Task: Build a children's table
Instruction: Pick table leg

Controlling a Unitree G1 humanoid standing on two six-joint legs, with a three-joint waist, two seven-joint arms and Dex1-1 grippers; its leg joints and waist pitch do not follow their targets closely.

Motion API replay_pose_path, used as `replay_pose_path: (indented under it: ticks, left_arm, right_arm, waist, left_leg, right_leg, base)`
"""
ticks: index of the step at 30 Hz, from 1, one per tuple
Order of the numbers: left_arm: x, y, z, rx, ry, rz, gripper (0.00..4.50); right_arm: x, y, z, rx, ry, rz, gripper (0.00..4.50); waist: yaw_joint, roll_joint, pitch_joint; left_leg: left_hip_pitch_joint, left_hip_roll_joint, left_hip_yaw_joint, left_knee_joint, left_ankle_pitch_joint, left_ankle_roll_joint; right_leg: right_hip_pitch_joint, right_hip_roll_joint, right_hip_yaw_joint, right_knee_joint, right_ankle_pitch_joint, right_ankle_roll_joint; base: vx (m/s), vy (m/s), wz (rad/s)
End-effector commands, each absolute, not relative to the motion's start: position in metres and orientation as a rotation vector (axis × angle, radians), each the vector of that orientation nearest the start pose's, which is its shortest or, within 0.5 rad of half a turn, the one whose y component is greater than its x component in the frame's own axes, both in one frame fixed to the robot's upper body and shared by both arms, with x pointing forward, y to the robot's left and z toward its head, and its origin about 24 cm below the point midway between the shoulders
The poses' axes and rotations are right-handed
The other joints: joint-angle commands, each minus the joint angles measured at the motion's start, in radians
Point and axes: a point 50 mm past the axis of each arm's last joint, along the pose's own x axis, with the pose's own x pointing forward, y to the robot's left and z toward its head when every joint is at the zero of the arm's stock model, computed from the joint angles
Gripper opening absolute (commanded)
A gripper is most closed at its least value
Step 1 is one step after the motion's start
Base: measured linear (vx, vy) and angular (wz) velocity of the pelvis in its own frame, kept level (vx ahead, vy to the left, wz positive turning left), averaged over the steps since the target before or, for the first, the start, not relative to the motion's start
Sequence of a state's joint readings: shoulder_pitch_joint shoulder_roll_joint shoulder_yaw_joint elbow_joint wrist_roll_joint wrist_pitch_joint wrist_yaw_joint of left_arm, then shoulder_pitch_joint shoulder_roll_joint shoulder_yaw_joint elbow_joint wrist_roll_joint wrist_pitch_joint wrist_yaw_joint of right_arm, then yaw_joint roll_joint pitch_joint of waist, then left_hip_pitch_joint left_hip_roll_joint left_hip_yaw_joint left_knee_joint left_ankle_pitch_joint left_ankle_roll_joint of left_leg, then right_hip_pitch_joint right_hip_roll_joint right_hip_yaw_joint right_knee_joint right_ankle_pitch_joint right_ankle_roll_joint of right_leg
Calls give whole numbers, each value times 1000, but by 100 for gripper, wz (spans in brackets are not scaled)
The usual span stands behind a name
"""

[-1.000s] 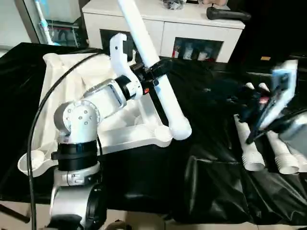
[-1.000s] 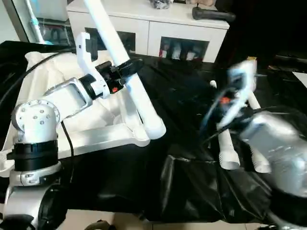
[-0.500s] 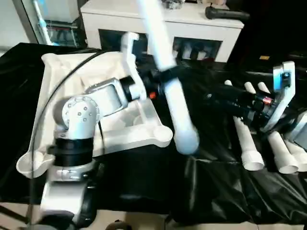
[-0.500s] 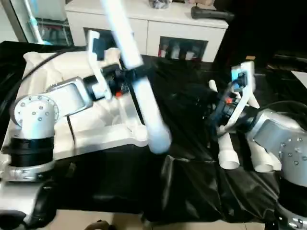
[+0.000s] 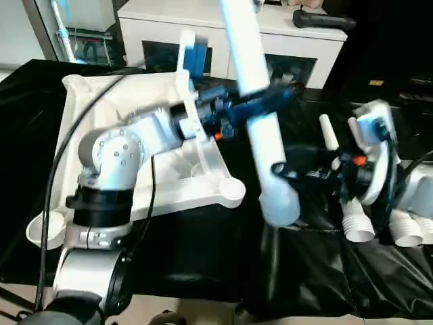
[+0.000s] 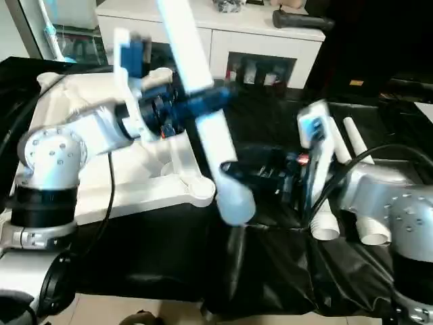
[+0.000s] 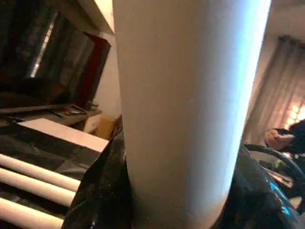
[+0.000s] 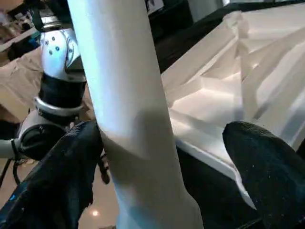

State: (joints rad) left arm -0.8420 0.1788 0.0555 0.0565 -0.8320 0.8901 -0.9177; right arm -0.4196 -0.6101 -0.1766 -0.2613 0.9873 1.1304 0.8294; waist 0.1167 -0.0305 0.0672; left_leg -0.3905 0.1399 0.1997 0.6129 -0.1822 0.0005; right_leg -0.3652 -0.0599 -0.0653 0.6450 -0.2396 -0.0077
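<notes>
The left gripper point(image 5: 260, 101) is clamped round a white leg point(image 5: 260, 115) a little above the leg's middle, its black fingers point(image 7: 102, 191) pressed against either side of the tube. The leg stands nearly upright, its long axis running up and down with a slight lean, so that the upper end lies toward the white cabinet point(image 5: 169, 34) and the wide, rounded lower end point(image 5: 279, 203) hangs free above the black sheet point(image 5: 203, 264), just off the near corner of the tabletop point(image 5: 101, 115). That tabletop lies upside down on the sheet, ribs up, with a round corner socket point(image 5: 232, 191) close beside the leg's lower end. The right gripper point(image 5: 287, 170) reaches in from the side away from the tabletop, at the leg's lower part; its jaws stand wide apart, one finger point(image 8: 57, 167) on either side of the tube with a gap left to the farther one, so it straddles the leg without closing on it. Beyond the right gripper, farther from the tabletop, the spare legs point(image 5: 348, 210) lie side by side on the sheet, wide ends toward the robot.
</notes>
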Motion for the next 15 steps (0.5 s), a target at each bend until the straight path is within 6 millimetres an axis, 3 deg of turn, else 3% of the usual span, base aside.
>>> replay_pose_path:
  ticks: [1,14,15]
  left_arm:
    - [300,56,233,-433,-17,-1619,184]
    - [293,42,221,-315,54,-1743,184]
    - [292,41,220,-308,56,-1749,184]
  right_arm:
    - [252,-169,174,326,370,1249,441]
    - [245,-158,166,234,430,1339,441]
    - [245,-157,165,227,439,1346,412]
  waist:
    - [3,-11,-70]
    - [2,-14,-70]
    - [2,-12,-71]
  left_leg:
    - [29,103,-47,-66,-70,3]
    - [28,105,-47,-66,-71,3]
    - [29,106,-48,-66,-71,2]
  right_leg:
    - [37,-123,64,-81,-56,-239]
    - [37,-122,65,-80,-69,-225]
    - [36,-122,65,-79,-66,-227]
  base:
    - [0,0,0]
    - [0,0,0]
    - [0,0,0]
